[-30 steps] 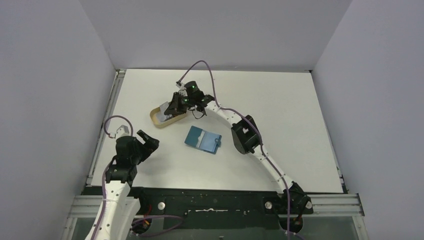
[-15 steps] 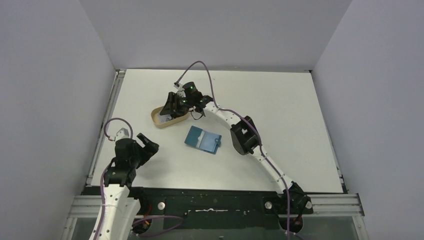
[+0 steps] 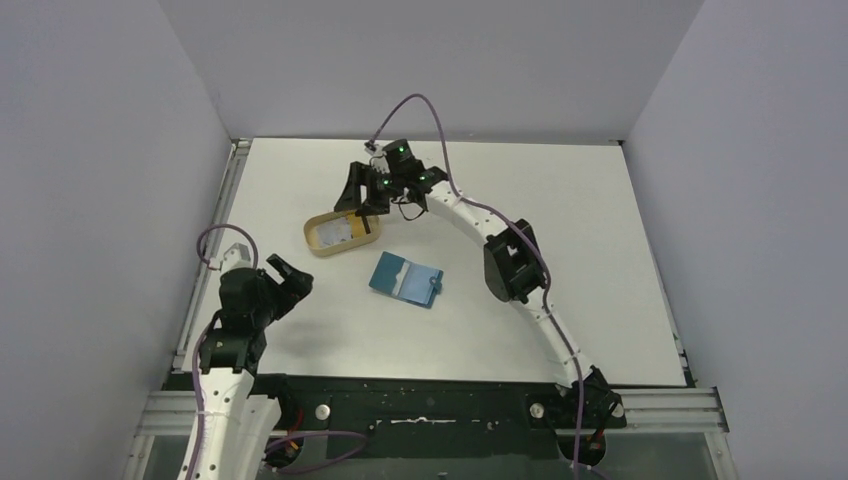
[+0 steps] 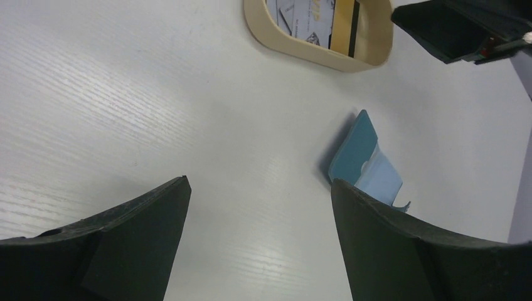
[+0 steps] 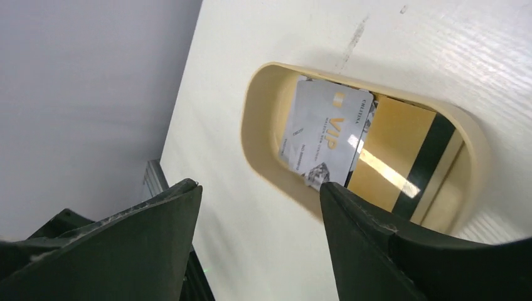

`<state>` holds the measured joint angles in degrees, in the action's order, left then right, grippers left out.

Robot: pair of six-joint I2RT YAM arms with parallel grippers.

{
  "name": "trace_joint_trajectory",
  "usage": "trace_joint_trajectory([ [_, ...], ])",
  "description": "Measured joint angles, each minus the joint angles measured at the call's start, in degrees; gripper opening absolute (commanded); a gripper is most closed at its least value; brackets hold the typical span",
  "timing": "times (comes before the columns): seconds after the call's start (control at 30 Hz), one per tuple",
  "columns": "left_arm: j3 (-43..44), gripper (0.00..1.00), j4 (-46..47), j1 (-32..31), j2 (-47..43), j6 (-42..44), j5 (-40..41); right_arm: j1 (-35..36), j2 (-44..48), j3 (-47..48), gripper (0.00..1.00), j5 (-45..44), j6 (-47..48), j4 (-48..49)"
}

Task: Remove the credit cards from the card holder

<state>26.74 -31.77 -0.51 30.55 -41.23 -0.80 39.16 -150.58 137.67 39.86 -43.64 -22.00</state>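
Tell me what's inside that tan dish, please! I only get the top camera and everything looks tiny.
Observer: The right wrist view looks straight into the tray. A grey card with gold "VIP" letters lies in it.
Operator: Only one card?
Observer: No. A yellowish card with a dark stripe lies partly under the grey one.
Operator: Are there cards left in the blue wallet?
Observer: The left wrist view shows the card holder open, with a pale blue pocket. I see no card there, but a gripper finger hides its near end.
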Motion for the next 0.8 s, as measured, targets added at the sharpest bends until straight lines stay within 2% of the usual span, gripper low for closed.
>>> trace_joint_trajectory([
  [0.07,0.66,0.82,0.55,0.83,-0.02,0.17,-0.44,-0.37,4.66,-2.69,0.94,-0.59,1.51,-1.31],
  [0.13,0.98,0.81,1.22,1.38,0.15,0.31,-0.83,-0.90,9.97,-6.12,1.00,-1.49,3.37,-1.68],
  [0.2,1.60,0.81,1.53,1.44,0.76,0.87,-1.22,-1.25,15.74,-10.43,1.00,-2.60,5.07,-1.64],
  [0.23,2.03,0.85,1.57,1.46,1.16,1.33,-1.42,-1.31,19.28,-14.01,1.00,-3.32,5.92,-1.09],
  [0.27,2.60,0.96,1.55,1.44,1.60,1.75,-1.46,-1.31,22.97,-18.12,1.00,-4.13,6.71,-0.55],
  [0.3,3.15,0.97,1.55,1.46,1.88,2.25,-1.46,-1.31,26.93,-22.86,1.00,-5.03,7.28,0.33],
  [0.47,6.88,0.97,1.25,1.49,1.90,5.84,-1.25,-1.36,43.58,-44.57,1.00,-11.61,9.57,2.36],
  [0.67,7.30,0.97,1.81,1.60,-1.55,9.64,-2.29,-3.56,58.88,-62.66,1.00,-22.75,11.72,0.11],
  [0.8,7.23,0.97,2.69,1.68,-1.42,10.75,-2.95,-5.49,71.28,-71.45,1.00,-31.41,12.46,-3.87],
])
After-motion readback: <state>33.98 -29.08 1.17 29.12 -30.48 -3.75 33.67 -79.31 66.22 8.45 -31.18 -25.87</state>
